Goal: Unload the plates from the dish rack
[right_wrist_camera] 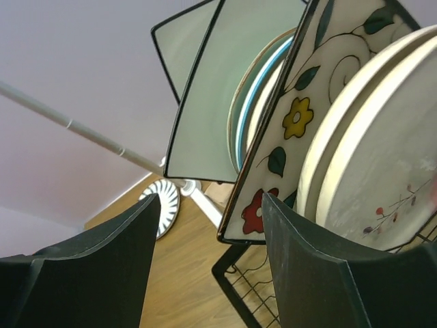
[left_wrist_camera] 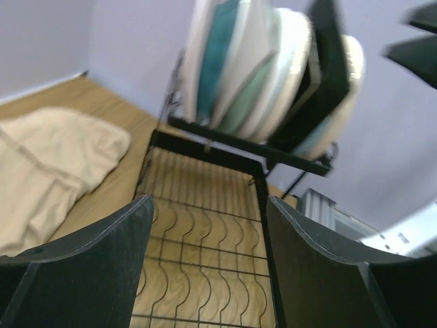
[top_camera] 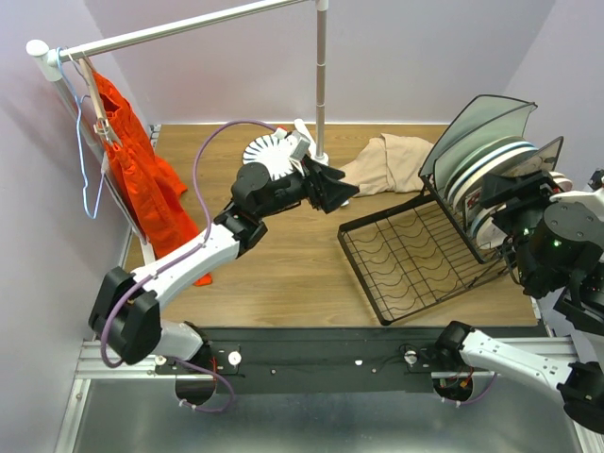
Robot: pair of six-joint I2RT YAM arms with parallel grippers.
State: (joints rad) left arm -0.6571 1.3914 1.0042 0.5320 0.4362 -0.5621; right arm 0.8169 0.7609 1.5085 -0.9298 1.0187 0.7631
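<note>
The black wire dish rack [top_camera: 412, 253] stands at the right, and several plates [top_camera: 486, 160] lean upright in its slotted section. In the right wrist view a square floral plate [right_wrist_camera: 300, 123] stands nearest, with a pale green square one [right_wrist_camera: 215, 102] behind it and round white ones [right_wrist_camera: 372, 157] beside it. My right gripper [top_camera: 500, 198] [right_wrist_camera: 210, 198] is open at the floral plate's lower corner, which sits just inside the right finger. My left gripper [top_camera: 340, 192] [left_wrist_camera: 209, 199] is open and holds nothing, facing the rack's tray base [left_wrist_camera: 205, 232]. A white plate with dark stripes [top_camera: 267, 151] lies on the table behind the left wrist.
A beige cloth [top_camera: 385, 160] lies crumpled behind the rack. A white clothes rail [top_camera: 179, 30] with its upright pole [top_camera: 322, 85] stands at the back. An orange garment [top_camera: 137, 170] hangs at the left. Walls close in on the left and right.
</note>
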